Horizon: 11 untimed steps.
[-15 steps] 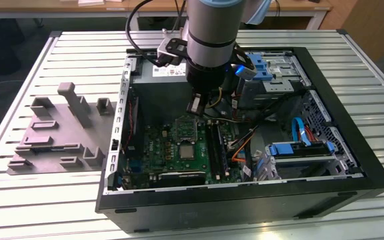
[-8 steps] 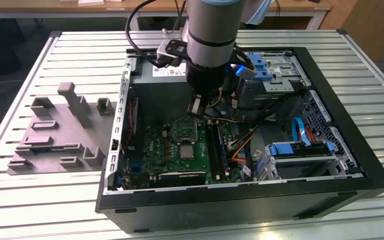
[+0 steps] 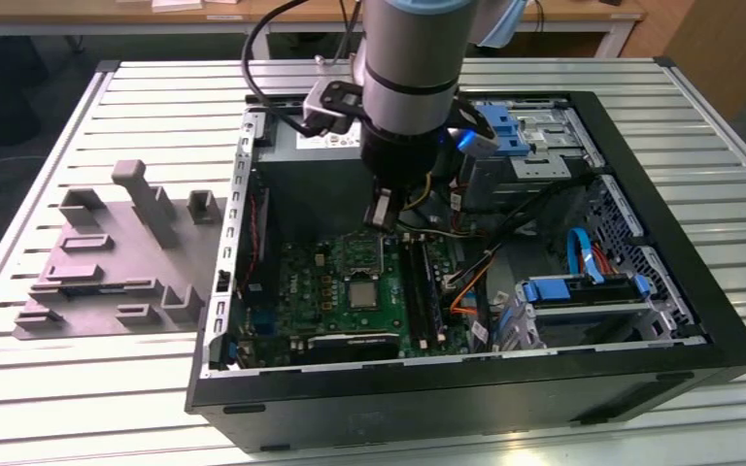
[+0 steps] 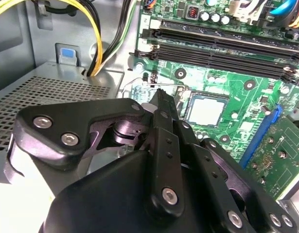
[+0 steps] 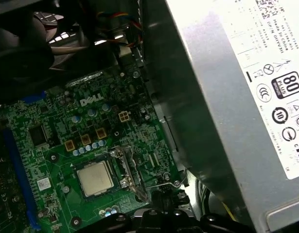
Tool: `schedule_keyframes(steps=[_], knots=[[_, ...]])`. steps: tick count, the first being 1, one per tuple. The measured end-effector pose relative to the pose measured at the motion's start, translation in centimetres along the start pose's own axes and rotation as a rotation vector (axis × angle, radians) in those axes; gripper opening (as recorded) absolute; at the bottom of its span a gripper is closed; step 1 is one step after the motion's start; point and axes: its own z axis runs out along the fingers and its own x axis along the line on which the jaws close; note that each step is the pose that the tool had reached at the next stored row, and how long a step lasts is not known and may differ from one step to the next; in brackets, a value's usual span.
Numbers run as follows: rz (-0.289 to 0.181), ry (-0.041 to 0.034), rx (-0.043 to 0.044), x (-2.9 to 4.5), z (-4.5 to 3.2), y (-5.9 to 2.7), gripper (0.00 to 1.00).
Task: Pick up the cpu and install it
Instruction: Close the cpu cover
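cpu [image 4: 205, 109] sits in the socket [image 5: 121, 171] on the motherboard [image 3: 347, 291]; gripper [image 4: 161, 99] above the socket edge, fingers pressed together, tips partly hidden by its own body.

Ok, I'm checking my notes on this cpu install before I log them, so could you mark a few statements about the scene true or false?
1. The cpu lies flat on the green motherboard. True.
2. The gripper holds the cpu up above the case. False: the cpu rests on the board, apart from the gripper.
3. The computer case lies open on its side. True.
4. The grey fixture block sits at the exterior view's right of the case. False: it sits at that view's left.
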Motion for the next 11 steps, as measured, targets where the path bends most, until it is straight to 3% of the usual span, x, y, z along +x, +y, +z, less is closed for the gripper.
schedule_keyframes(steps=[11], knots=[[-0.042, 0.0025, -0.0010, 0.53, -0.02, -0.04, 0.11]])
